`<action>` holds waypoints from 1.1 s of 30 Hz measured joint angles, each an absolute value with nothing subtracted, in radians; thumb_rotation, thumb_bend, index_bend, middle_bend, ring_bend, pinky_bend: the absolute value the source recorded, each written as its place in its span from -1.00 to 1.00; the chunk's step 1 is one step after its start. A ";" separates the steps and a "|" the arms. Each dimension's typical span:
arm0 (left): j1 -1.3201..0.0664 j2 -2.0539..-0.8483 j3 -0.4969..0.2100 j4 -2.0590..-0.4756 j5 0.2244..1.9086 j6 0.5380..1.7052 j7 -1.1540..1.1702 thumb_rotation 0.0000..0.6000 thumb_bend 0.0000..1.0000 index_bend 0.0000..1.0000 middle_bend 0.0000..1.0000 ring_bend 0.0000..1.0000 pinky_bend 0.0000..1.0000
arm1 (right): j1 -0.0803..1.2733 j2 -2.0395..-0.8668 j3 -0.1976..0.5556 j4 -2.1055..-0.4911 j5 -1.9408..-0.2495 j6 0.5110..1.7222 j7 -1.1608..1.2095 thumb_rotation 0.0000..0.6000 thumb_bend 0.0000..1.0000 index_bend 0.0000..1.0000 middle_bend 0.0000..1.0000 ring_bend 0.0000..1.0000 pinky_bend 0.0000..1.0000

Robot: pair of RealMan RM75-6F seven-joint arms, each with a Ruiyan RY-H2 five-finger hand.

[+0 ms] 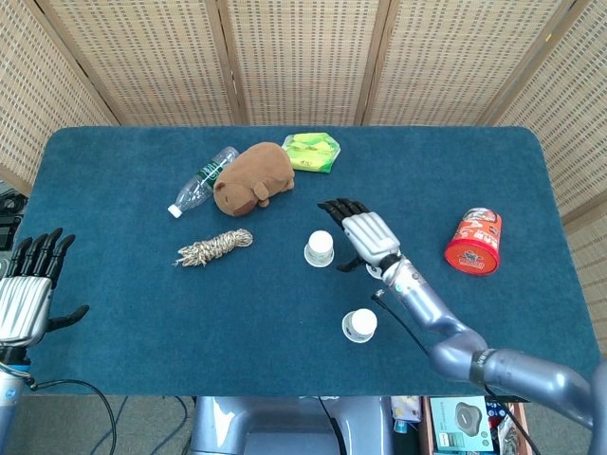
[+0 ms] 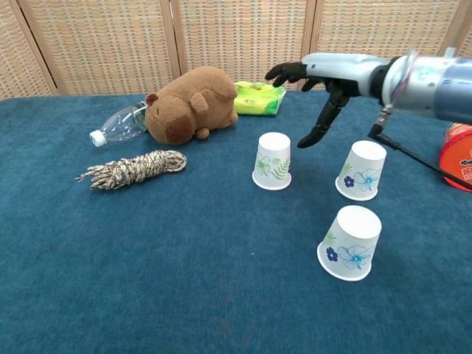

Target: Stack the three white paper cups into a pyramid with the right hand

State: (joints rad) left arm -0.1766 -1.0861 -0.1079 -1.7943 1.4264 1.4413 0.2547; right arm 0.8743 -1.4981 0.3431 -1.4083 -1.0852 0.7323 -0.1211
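Cups stand upside down and apart on the table (image 1: 114,171): left cup (image 2: 272,161), right cup (image 2: 361,170) and near cup (image 2: 350,242). Right hand (image 2: 324,74) hovers above and between the two far cups, fingers (image 2: 284,71) spread and holding nothing, thumb hanging down toward the gap. Either far cup sits just below, its axis upright, so a short drop and sideways close would probably take one. Left hand (image 1: 26,299) rests open at the table's edge, well away.
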 measured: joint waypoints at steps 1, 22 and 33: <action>-0.177 -1.085 -0.108 -1.794 1.425 1.440 0.253 1.00 -0.73 -1.00 -1.00 -1.00 -1.00 | 0.890 -1.517 0.343 -1.388 -1.073 0.724 -0.136 1.00 -0.91 -0.76 -0.58 -0.74 -0.53; -0.181 -1.076 -0.107 -1.790 1.400 1.430 0.234 1.00 -0.73 -1.00 -1.00 -1.00 -1.00 | 0.997 -1.713 0.305 -1.123 -0.965 0.722 -0.205 1.00 -0.39 -0.04 0.10 -0.06 -0.06; -0.182 -1.072 -0.102 -1.792 1.404 1.428 0.228 1.00 -0.73 -1.00 -1.00 -1.00 -1.00 | 0.969 -1.656 0.276 -1.201 -1.051 0.762 -0.177 1.00 -0.36 -0.02 0.12 -0.05 -0.03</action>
State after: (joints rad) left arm -0.1822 -1.0717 -0.1017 -1.7924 1.4036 1.4279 0.2278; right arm 0.9687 -1.6556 0.2763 -1.2010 -1.0514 0.7624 -0.1769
